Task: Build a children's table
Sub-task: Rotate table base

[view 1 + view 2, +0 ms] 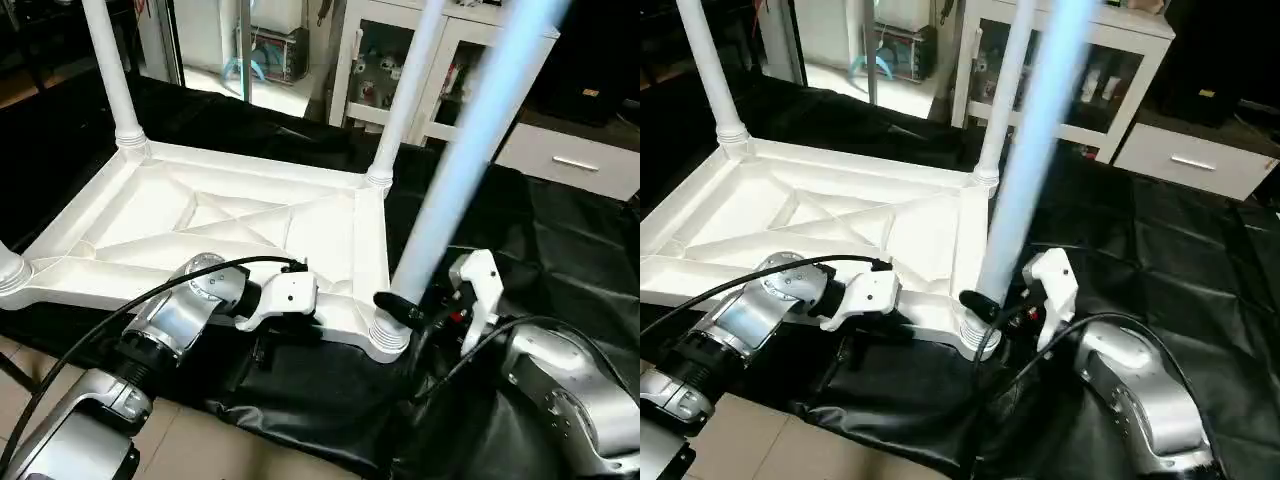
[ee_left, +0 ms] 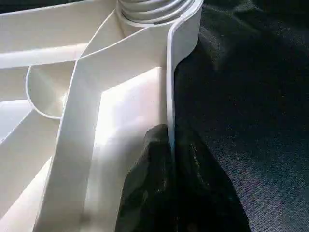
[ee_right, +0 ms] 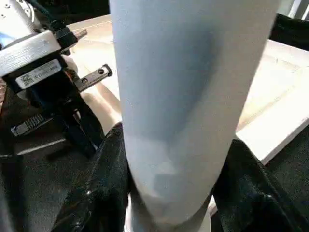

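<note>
Black sheeting (image 1: 560,230) covers the work table, with a white cabinet (image 1: 400,60) and a drawer unit (image 1: 575,160) at the far side. On the sheeting lies the children's table (image 1: 240,225) upside down, its X-ribbed underside facing up. Legs already stand in the far-left socket (image 1: 112,75) and the far-right socket (image 1: 405,100), and a third shows at the near-left corner (image 1: 8,268).

The left tool (image 2: 171,193) is pinched shut on the near rim of the table, one finger on each side of the thin wall, holding it steady. The right tool (image 3: 174,193) grips the fourth leg (image 1: 470,140) low down, just above the near-right socket (image 1: 388,335) — the leg leans to the right as it rises.

That lean is the main risk: pressed down while tilted, the ribbed end could jam crooked in the socket or skip off its lip. The low grip leaves a long length of leg free above, so any twist may lever it out of the fingers. If the left pinch slips off the narrow rim, the table would likely slide on the smooth sheeting — and the three standing legs could sway with it.
</note>
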